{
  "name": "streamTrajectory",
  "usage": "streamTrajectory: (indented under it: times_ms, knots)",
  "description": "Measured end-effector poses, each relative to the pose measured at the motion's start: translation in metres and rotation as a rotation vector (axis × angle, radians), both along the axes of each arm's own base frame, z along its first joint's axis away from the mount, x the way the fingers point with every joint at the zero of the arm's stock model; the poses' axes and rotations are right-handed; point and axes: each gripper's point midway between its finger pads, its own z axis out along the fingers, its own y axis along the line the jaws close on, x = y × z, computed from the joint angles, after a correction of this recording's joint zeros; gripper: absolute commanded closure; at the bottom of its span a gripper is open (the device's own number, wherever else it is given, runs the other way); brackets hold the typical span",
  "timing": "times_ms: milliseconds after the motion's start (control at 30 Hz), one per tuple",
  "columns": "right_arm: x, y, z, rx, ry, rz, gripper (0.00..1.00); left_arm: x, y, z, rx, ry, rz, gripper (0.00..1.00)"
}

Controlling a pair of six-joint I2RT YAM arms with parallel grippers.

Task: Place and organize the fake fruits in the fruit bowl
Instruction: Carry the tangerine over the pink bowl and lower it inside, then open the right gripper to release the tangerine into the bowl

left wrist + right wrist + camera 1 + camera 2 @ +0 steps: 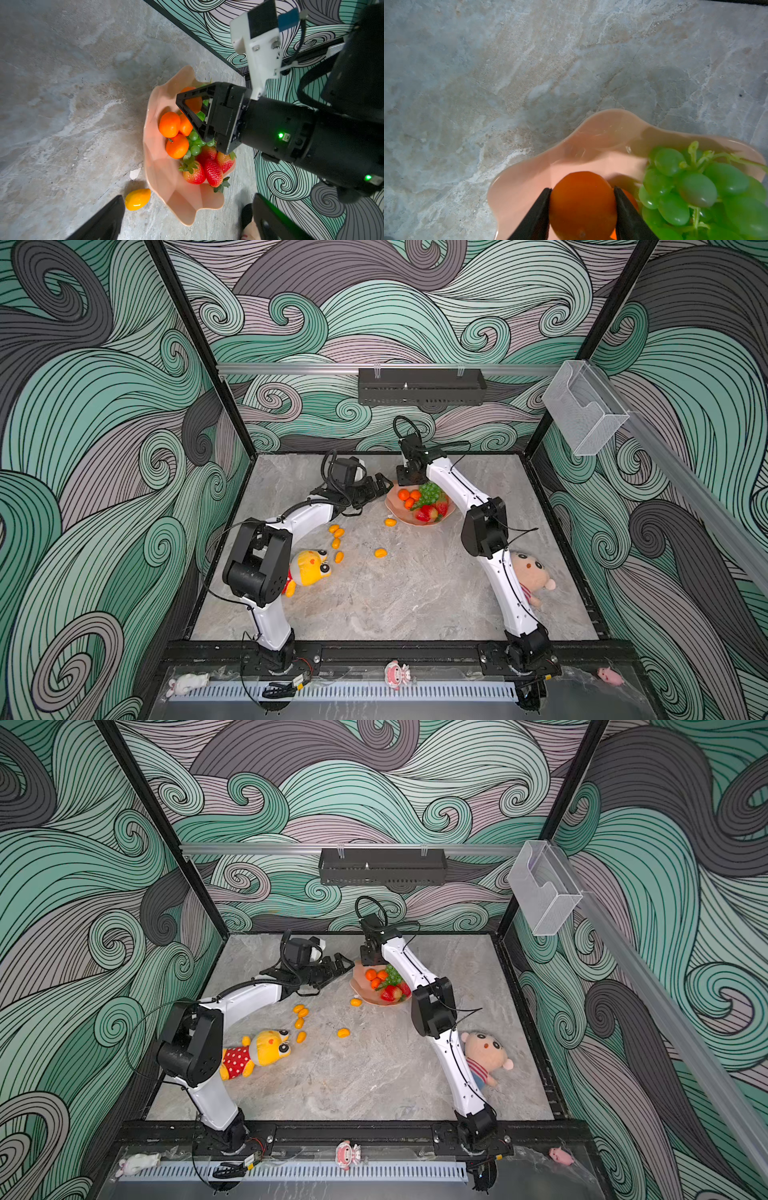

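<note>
Your right claw (581, 189) gripped a tangerine (582, 209) between both fingers, over the fruit bowl (591, 143), just beside the grape bunch (695, 187). Your left claw (188, 199) stood open near the bowl.

Between the matt black plastic jaws of the right gripper (581, 189), the tangerine (582, 209) looked smooth and glossy. Just beside the jaws, the grape bunch (699, 191) was shiny, translucent plastic, and the fruit bowl (591, 141) under them smooth, satiny peach plastic. Past the jaws' tips the surface (508, 62) looked like marbled grey stone, lightly sheened. The strawberries (212, 172) were glossy and dimpled.
</note>
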Motion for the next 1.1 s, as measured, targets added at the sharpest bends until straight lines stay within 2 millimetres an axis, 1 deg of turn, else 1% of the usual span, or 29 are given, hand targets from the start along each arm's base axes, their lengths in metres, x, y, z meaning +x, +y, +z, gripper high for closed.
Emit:
streamTrajectory:
  times_ms: [200,500,833,900,967,1033,1100]
  knots:
    - [0.003,-0.002,-0.012,-0.033,0.006,0.012,0.52,-0.001,-0.001,0.0,-0.003,0.002,-0.004,0.02]
    - [0.005,-0.004,-0.009,-0.043,-0.001,0.012,0.45,-0.001,-0.002,0.0,-0.007,0.003,-0.011,0.01]
    - [0.004,-0.006,-0.009,-0.044,0.003,0.01,0.44,-0.004,-0.001,-0.002,0.001,0.013,-0.014,0.01]
    - [0.003,-0.006,-0.005,-0.04,0.004,0.011,0.45,-0.007,0.0,0.0,0.004,0.013,-0.016,0.01]
    - [0.0,-0.005,0.002,-0.035,0.0,0.015,0.46,-0.013,0.003,0.003,0.006,0.01,-0.018,0.01]
    - [-0.004,-0.004,0.014,-0.03,-0.008,0.018,0.45,-0.024,0.007,0.008,0.007,0.008,-0.019,0.02]
    - [-0.011,-0.004,0.031,-0.021,-0.022,0.019,0.46,-0.037,0.011,0.016,0.007,-0.003,-0.02,0.02]
